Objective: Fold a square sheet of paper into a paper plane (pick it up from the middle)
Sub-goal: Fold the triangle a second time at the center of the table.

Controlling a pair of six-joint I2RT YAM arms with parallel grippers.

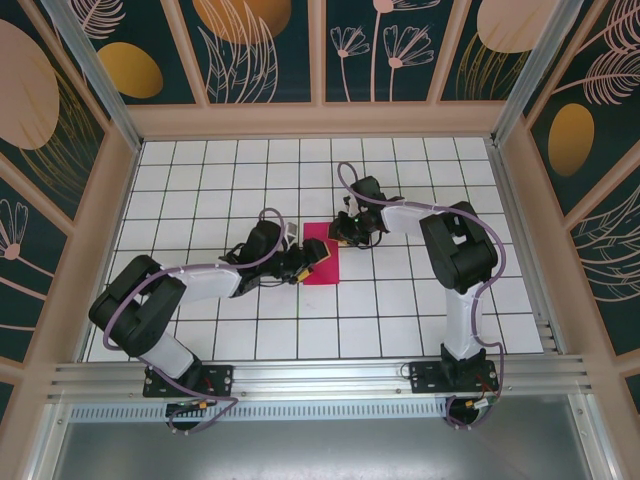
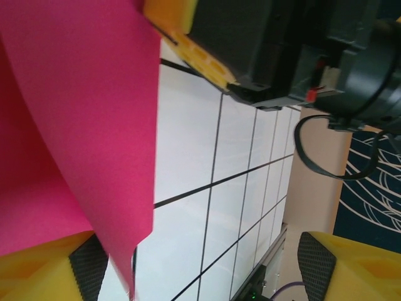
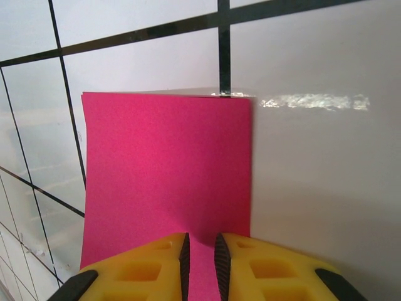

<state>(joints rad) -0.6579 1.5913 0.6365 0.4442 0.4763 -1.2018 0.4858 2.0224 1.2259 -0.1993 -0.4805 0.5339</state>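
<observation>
table [image 1: 400, 300]: white, black grid | walls [image 1: 260, 50]: dark floral panels | front rail [image 1: 320, 378]: aluminium

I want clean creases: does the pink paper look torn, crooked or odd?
No tear or stain. The square sheet of paper, pinched in the right gripper, looks squarely folded. Beside the open left gripper one edge seems to bow up off the table instead of lying flat.

One paper sheet [image 1: 325, 268], two grippers [image 2: 203, 266] [image 3: 200, 254]
</observation>
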